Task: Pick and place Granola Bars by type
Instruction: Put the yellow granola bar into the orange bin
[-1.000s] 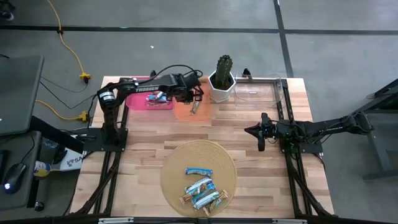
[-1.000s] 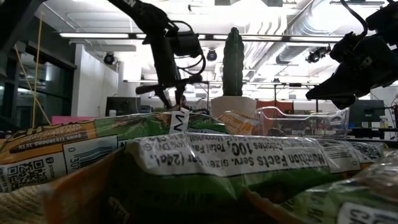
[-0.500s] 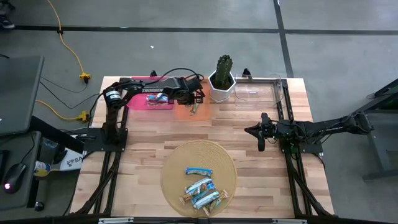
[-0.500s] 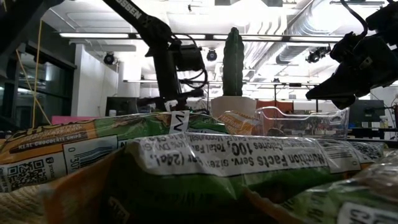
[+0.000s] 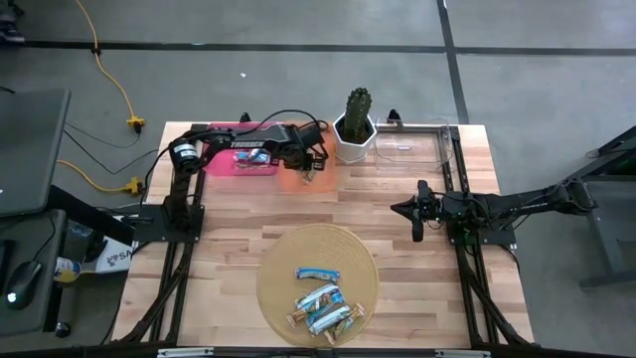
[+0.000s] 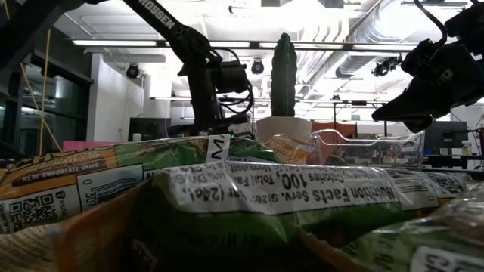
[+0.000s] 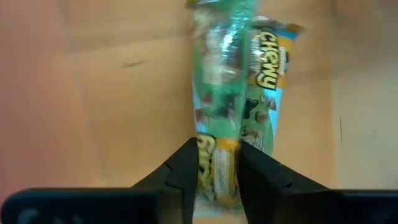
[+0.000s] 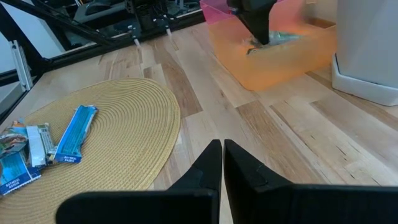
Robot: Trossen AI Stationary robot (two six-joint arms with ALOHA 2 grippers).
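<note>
In the low view, blurred wrappers of the granola bars (image 6: 249, 204) fill the lower half of the frame and hide the table surface. In the high view, the left gripper (image 5: 310, 165) covers only the upper left part of the orange bin (image 5: 298, 181), so the rest of it can be made out. In the left wrist view, the green-wrapped bar (image 7: 217, 112) is blurred and cut off at the top edge.

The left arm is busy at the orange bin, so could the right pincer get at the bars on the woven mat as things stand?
Probably yes. The right pincer hangs shut beside the mat, with bare table between them and nothing over the bars. The left pincer is away at the orange bin. It must open first.
</note>
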